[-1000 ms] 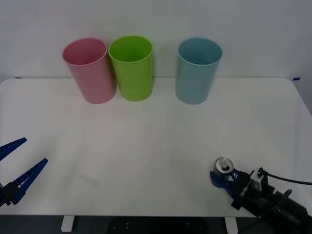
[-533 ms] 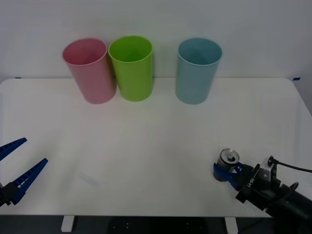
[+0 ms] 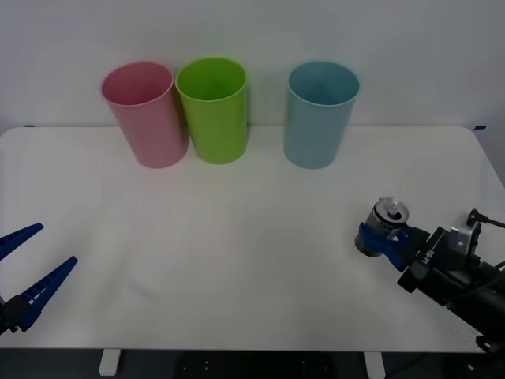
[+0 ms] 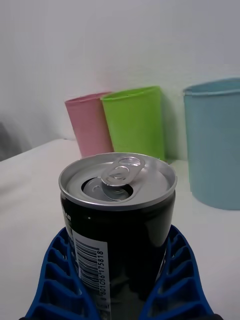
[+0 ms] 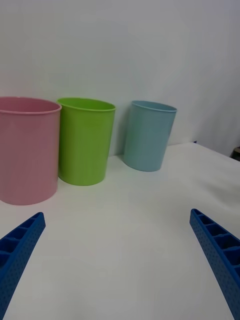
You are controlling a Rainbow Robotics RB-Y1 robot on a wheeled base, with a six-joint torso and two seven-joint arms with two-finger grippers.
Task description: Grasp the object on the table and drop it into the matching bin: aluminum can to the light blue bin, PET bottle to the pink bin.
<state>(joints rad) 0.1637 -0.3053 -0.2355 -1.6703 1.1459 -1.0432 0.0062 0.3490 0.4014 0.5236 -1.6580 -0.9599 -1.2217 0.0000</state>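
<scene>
From the front, the right gripper (image 3: 382,238) sits over the right side of the table (image 3: 237,237), its blue fingers closed around the can (image 3: 387,225), which is upright with its pull-tab top showing. The can is well in from the table's right edge and near its front half. A wide stretch of bare white top lies between it and the light blue bin (image 3: 319,114) at the back. The green bin (image 3: 213,109) and pink bin (image 3: 146,113) stand just beside each other further left, all three near the far edge against the wall. The left gripper (image 3: 31,272) hangs at the front left corner, fingers spread wide, holding nothing.

In the right wrist view, the can (image 4: 117,220) stands between the two ribbed fingers (image 4: 60,280), gripped at its lower sides — the light blue bin (image 4: 212,145) is beyond it, apart from the green bin (image 4: 135,122) and pink bin (image 4: 90,122).

In the left wrist view, the fingers (image 5: 20,250) are far apart over bare table, with the pink bin (image 5: 27,150), green bin (image 5: 82,140) and light blue bin (image 5: 149,134) in a row beyond.
</scene>
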